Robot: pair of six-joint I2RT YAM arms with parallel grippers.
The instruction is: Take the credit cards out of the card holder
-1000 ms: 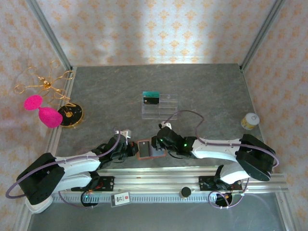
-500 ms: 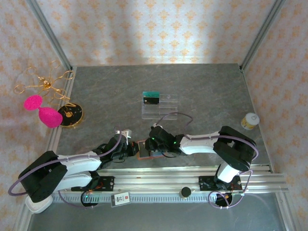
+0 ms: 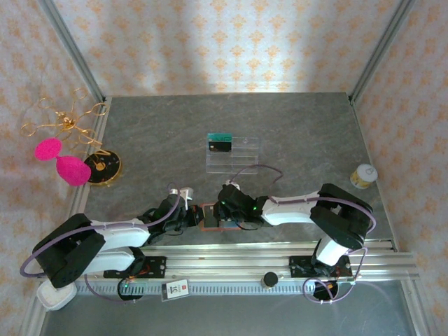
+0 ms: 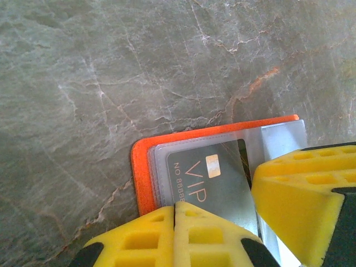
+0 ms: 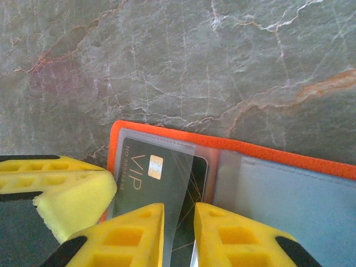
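Grey marbled table (image 3: pixel 301 133), card holder (image 3: pixel 209 216) open flat at the near edge, centre, dark VIP card (image 5: pixel 153 178) in one sleeve. Risk: the right gripper (image 5: pixel 178 233), jaws a sliver apart astride the card's edge, may nip the sleeve too and drag the holder if the left gripper (image 4: pixel 175 222), fingers together on the holder's edge, slips. Both arms lie low, forearms reaching inward, wrists meeting over it.
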